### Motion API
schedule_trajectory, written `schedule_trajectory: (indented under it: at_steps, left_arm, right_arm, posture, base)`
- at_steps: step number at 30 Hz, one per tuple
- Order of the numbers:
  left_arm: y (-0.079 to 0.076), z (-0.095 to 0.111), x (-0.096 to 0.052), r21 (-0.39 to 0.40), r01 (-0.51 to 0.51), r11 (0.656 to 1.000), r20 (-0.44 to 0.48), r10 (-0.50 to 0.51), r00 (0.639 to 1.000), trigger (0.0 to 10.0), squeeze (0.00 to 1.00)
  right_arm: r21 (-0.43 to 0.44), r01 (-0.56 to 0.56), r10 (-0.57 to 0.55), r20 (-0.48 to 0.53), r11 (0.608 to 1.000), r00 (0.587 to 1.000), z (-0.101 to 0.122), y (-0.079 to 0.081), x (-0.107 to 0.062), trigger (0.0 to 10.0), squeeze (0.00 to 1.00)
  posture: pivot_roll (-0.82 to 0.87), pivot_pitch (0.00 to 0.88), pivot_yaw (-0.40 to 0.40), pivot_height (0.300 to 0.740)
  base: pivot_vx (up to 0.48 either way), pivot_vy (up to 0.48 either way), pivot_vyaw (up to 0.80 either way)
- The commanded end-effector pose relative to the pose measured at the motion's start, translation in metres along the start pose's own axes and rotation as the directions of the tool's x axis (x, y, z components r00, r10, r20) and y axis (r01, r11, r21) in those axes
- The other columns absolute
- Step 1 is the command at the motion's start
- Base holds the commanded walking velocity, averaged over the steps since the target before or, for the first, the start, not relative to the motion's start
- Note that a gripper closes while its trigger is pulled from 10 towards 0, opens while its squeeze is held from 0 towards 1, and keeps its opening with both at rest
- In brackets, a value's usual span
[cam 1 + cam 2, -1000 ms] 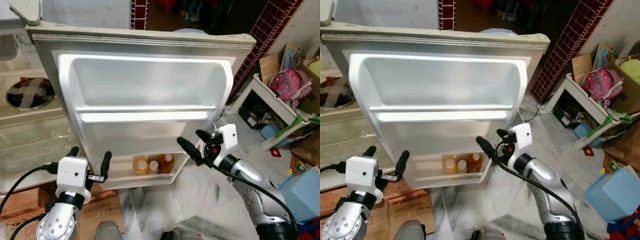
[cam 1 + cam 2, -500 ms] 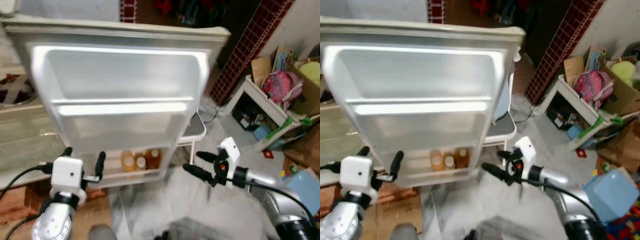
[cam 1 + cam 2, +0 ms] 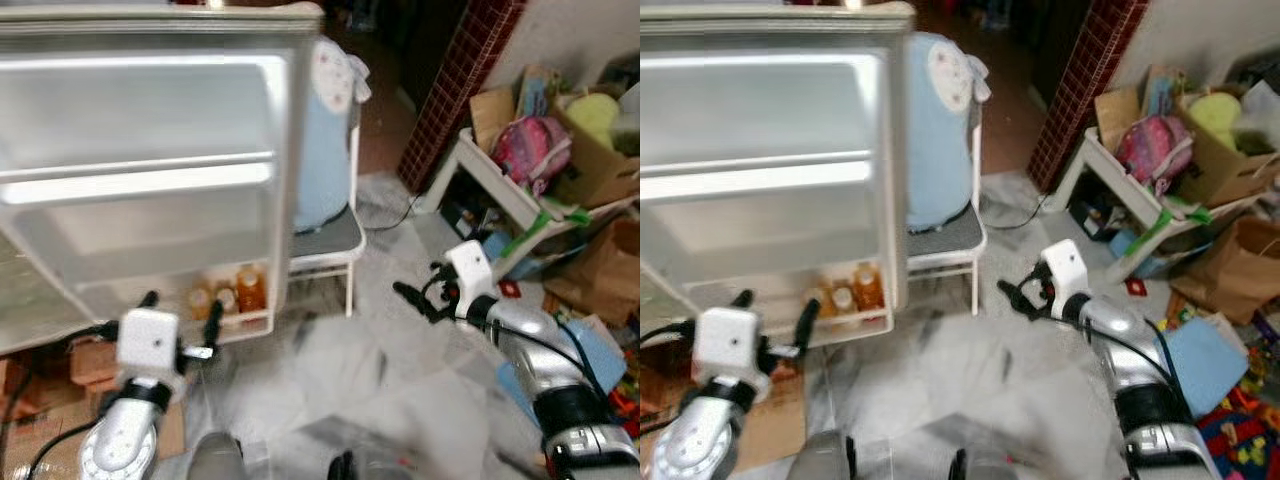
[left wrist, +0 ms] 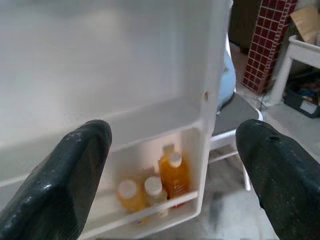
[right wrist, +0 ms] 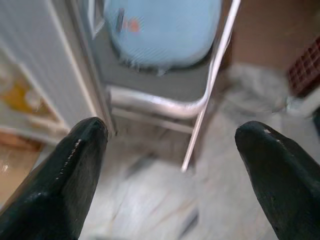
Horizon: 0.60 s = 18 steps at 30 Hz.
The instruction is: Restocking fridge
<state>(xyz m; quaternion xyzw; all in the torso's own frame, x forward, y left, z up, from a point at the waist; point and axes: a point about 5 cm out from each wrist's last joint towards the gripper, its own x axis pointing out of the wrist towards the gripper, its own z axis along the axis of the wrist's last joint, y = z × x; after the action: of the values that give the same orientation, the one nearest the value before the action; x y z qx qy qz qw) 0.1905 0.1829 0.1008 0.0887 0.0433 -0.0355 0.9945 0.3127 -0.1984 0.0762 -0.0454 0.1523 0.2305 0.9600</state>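
Note:
The open fridge door (image 3: 150,200) stands at the left, white inside, with its upper shelves bare. Three orange juice bottles (image 3: 225,295) stand in its bottom shelf, also seen as bottles (image 4: 170,175) in the left wrist view. My left gripper (image 3: 183,302) is open just in front of that bottom shelf, holding nothing. My right gripper (image 3: 415,280) is open over the floor to the right of the door, apart from it, pointing toward the chair (image 5: 165,85) and the door's edge (image 5: 75,75).
A white chair (image 3: 330,240) carrying a pale blue bag (image 3: 325,130) stands just right of the door. A brick pillar (image 3: 450,80), a low white shelf (image 3: 500,185), a pink backpack (image 3: 525,150) and boxes crowd the right. Cardboard (image 3: 60,370) lies at lower left.
The whole view has swung to the right, so the door now sits at the left. My right gripper has left the door's lower corner and is out over the floor.

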Motion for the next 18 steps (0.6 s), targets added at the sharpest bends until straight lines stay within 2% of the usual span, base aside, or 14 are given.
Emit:
schedule_trajectory:
  at_steps: [1,2,4,7,9,13,18]
  left_arm:
    - [0.01,-0.001,0.0,0.033,-0.042,0.999,-0.015,0.042,0.999,10.0,0.0]
    - [0.012,-0.001,0.0,0.045,-0.042,0.998,-0.011,0.043,0.999,10.0,0.0]
    - [0.018,0.0,0.004,0.084,-0.043,0.996,-0.001,0.043,0.999,10.0,0.0]
    - [0.022,0.003,0.009,0.1,-0.052,0.994,0.009,0.051,0.999,10.0,0.0]
    - [0.024,0.004,0.012,0.101,-0.059,0.993,0.012,0.058,0.998,10.0,0.0]
    - [0.021,-0.001,0.02,0.083,-0.081,0.993,0.005,0.081,0.997,10.0,0.0]
    - [0.017,-0.003,0.022,0.076,-0.079,0.994,0.0,0.08,0.997,10.0,0.0]
  right_arm:
    - [-0.01,-0.011,0.012,0.092,1.0,0.996,0.016,0.01,0.01,10.0,0.0]
    - [-0.001,-0.015,0.015,0.111,1.0,0.994,0.019,0.016,0.013,10.0,0.0]
    - [0.039,-0.027,0.019,0.181,0.999,0.983,0.028,0.037,0.024,10.0,0.0]
    - [0.036,-0.034,0.024,0.244,0.999,0.97,0.039,0.048,0.029,10.0,0.0]
    - [0.065,-0.009,-0.01,0.284,0.998,0.959,0.045,0.05,0.032,10.0,0.0]
    - [0.175,0.109,-0.162,0.331,0.979,0.93,0.06,0.046,0.043,10.0,0.0]
    - [0.191,0.133,-0.192,0.336,0.973,0.922,0.063,0.045,0.044,10.0,0.0]
  posture:
    - [0.14,0.138,-0.092,0.74]
    - [0.13,0.141,-0.089,0.74]
    - [0.12,0.144,-0.085,0.74]
    - [0.11,0.146,-0.084,0.74]
    - [0.11,0.146,-0.082,0.74]
    - [0.1,0.132,-0.088,0.74]
    - [0.1,0.13,-0.09,0.74]
  base:
    - [0.0,0.0,0.8]
    - [0.0,0.0,0.8]
    - [0.0,0.0,0.8]
    - [0.0,0.0,0.79]
    - [0.0,0.0,0.77]
    - [0.0,0.0,0.75]
    - [0.0,0.0,0.74]
